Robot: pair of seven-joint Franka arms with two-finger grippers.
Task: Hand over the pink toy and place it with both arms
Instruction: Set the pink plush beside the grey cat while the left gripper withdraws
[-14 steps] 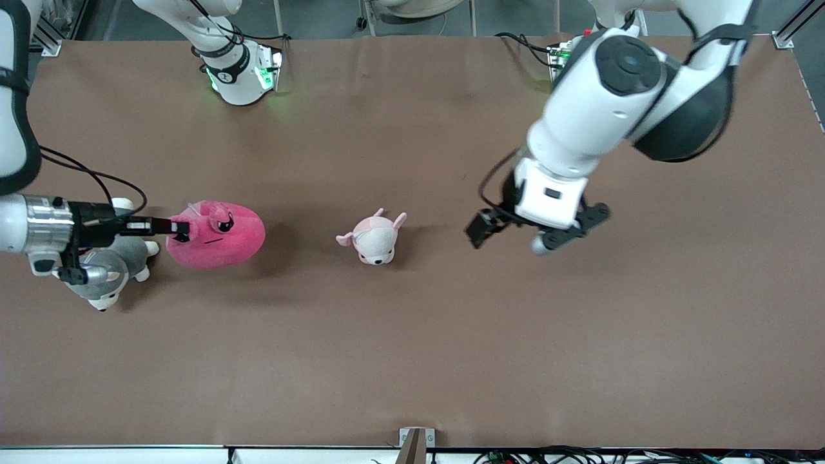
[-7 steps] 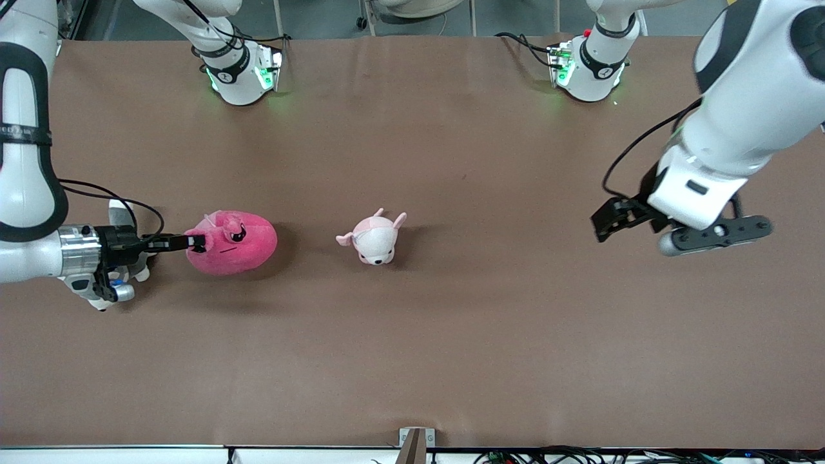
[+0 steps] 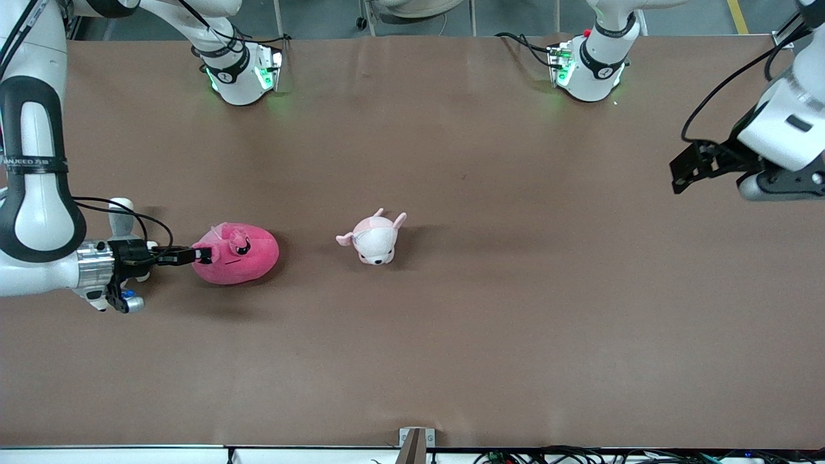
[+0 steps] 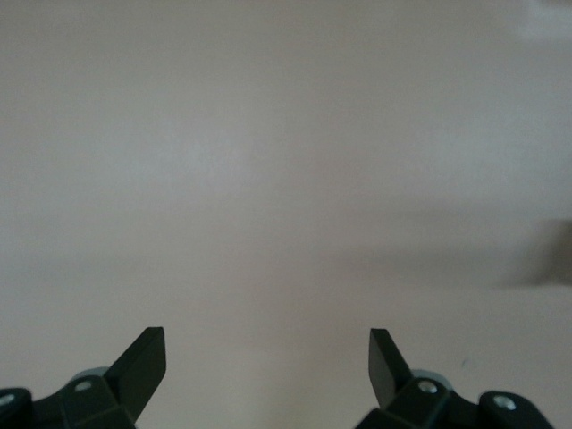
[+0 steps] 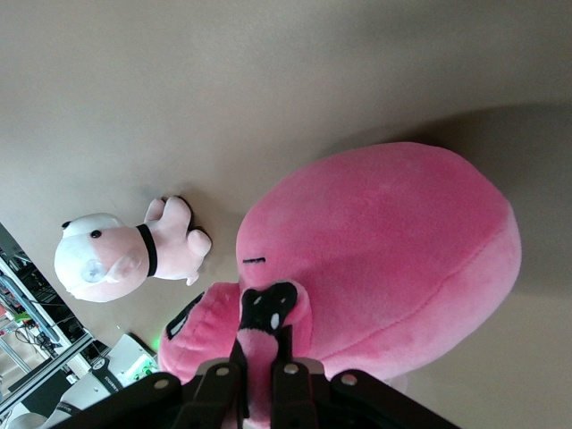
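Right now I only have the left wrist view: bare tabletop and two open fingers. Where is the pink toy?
Observer: The pink toy is at the right arm's end of the table, outside your view.
Operator: Is anything holding it?
Observer: Yes, the right tool is shut on a small flap beside its eyes.
Operator: And my own arm?
Observer: The left tool hangs open over the left arm's end of the table, well away from the toy.
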